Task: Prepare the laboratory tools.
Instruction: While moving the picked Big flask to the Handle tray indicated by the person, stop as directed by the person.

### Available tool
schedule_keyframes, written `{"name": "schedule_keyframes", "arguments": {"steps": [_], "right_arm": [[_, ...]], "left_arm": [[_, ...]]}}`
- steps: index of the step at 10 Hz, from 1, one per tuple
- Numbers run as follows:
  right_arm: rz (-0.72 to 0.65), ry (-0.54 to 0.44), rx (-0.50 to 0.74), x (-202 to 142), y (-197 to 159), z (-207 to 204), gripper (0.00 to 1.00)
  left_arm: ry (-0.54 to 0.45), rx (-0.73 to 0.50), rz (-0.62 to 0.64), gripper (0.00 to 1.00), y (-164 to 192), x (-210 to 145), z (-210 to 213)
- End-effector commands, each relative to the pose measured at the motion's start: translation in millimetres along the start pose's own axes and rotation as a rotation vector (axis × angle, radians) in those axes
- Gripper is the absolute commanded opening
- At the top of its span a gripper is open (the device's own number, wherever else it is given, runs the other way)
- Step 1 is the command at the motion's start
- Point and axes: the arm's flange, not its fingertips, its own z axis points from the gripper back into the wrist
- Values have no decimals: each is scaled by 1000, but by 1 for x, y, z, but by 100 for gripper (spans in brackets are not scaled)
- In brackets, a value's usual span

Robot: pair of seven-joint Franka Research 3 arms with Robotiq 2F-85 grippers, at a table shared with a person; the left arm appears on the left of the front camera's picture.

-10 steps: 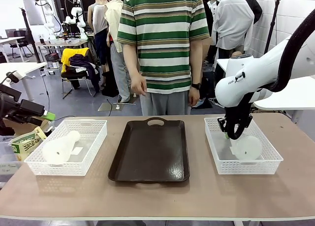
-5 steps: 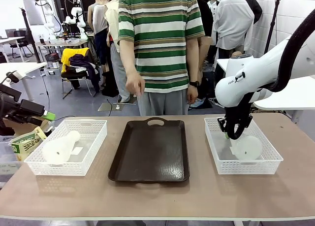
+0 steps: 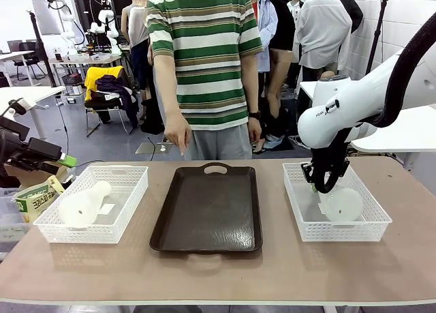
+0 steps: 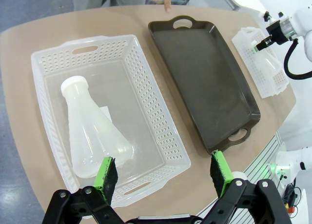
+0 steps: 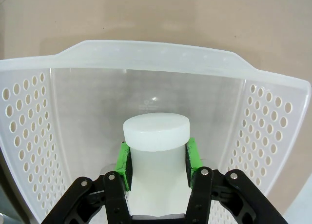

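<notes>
One frosted flask lies on its side in the left white basket. My left gripper hangs open above that basket's near edge, its green pads apart and touching nothing. A second flask lies inside the right white basket, its base turned toward the front camera. My right gripper is shut on that flask's neck, just below its white cap.
A dark brown tray lies between the baskets. A person in a striped shirt stands at the far side, one hand pointing down near the tray's far left corner. A green-and-white box sits off the table's left edge.
The person has shifted to the left and lowered the pointing hand toward the table. Both arms and both flasks have stayed where they were.
</notes>
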Motion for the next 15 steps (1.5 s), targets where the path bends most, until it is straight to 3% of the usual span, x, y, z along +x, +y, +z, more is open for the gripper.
{"name": "schedule_keyframes", "arguments": {"steps": [1,12,15], "right_arm": [[-6,1,-2,0,0,-1,0],[0,0,0,0,0,0,0],[-20,37,-29,-6,-6,47,0]], "left_arm": [[-13,-21,-15,100,3,-1,-1],[-13,-21,-15,100,3,-1,-1],[-13,-21,-15,100,3,-1,-1]]}}
